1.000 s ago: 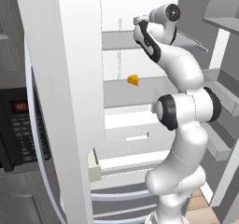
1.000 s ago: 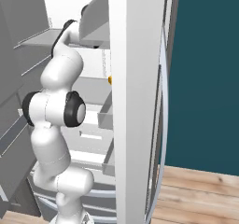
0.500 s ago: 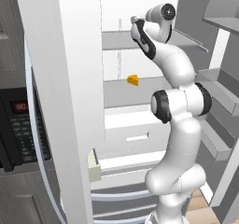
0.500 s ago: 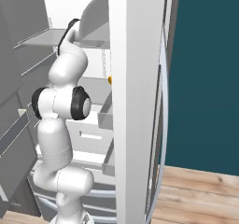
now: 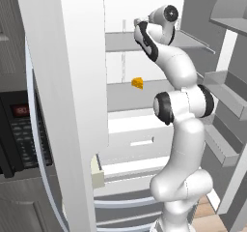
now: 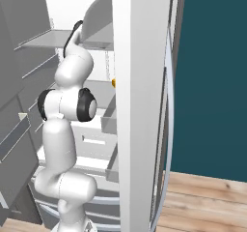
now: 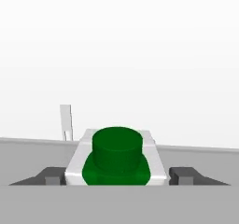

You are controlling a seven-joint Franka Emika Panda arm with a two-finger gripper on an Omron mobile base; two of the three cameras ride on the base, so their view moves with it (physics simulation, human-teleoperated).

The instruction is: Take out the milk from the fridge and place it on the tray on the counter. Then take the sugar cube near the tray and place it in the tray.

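In the hand view the milk (image 7: 116,158) is close in front, seen from above: green cap, white gabled top. It stands on a pale grey fridge shelf (image 7: 200,164). My gripper (image 7: 118,177) is open, with one dark fingertip (image 7: 52,176) on each side of the carton, very near its edges. In the left base view the arm reaches up to the fridge's top shelf (image 5: 120,41), and the hand (image 5: 144,32) sits at its front edge. The arm and hand hide the milk there. The tray, counter and sugar cube are out of view.
A yellow cheese wedge (image 5: 137,83) lies on the middle shelf, with white drawers (image 5: 135,141) below. The black microwave (image 5: 19,129) is at the left. The second fridge door (image 6: 140,105) stands close on the right, with door bins (image 5: 226,88) beside the arm.
The arm has stretched upward and forward, and the hand has moved in toward the top shelf. The cheese and the fridge doors have not moved.
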